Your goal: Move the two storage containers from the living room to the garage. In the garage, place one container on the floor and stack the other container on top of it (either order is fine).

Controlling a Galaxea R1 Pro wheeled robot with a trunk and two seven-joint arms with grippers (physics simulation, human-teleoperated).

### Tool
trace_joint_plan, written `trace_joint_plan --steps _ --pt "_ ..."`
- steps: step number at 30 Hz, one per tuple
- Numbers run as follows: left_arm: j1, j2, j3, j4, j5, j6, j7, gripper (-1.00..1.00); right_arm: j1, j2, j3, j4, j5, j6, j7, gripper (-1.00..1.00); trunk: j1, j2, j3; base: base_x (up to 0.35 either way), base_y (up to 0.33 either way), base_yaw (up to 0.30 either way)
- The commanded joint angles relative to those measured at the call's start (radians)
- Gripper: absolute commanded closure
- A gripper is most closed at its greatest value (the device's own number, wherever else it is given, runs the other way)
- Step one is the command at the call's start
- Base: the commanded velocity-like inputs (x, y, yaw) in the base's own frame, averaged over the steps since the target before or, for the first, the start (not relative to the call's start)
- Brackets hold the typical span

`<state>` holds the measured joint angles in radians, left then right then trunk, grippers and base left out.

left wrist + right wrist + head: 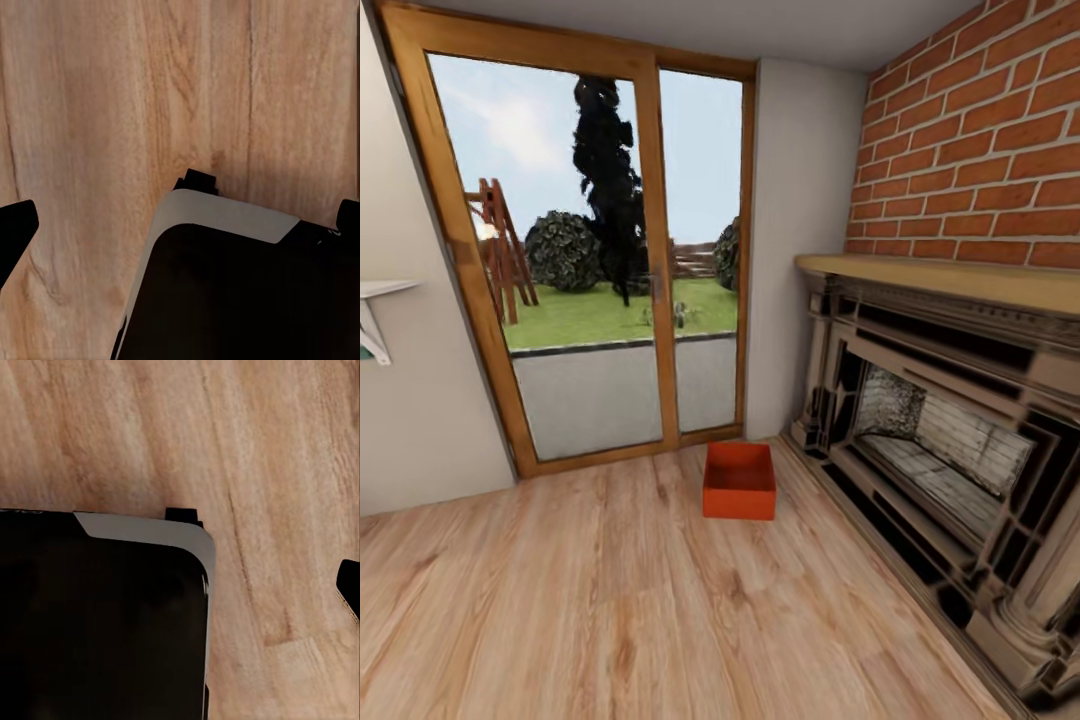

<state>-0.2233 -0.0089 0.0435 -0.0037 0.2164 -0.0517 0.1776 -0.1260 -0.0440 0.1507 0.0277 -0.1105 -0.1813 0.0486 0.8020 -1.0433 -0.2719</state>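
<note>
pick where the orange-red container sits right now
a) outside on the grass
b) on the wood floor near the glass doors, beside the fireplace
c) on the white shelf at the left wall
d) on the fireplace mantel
b: the head view shows the storage container resting open-topped on the wood plank floor, just in front of the wood-framed glass doors and left of the fireplace.

Fireplace (950, 440) and wall shelf (378, 300) edge-cropped

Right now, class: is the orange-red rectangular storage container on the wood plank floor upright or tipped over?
Upright. The orange-red storage container sits flat on the light wood plank floor, its open top facing up.
</note>
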Motion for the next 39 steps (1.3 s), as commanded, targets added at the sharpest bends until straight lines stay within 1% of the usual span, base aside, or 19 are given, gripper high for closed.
trace_joint_plan --steps 1,39 --pt "-0.001 0.000 0.004 0.001 0.004 -0.004 0.002 -1.00 -0.001 0.000 0.007 0.003 -0.011 -0.006 0.005 -1.00 0.001 -0.001 -0.001 0.322 0.000 0.000" --pt "-0.001 0.001 0.004 0.001 0.003 -0.007 0.002 -1.00 -0.001 0.000 0.007 0.003 -0.011 -0.006 0.005 -1.00 0.001 -0.001 -0.001 0.322 0.000 0.000"
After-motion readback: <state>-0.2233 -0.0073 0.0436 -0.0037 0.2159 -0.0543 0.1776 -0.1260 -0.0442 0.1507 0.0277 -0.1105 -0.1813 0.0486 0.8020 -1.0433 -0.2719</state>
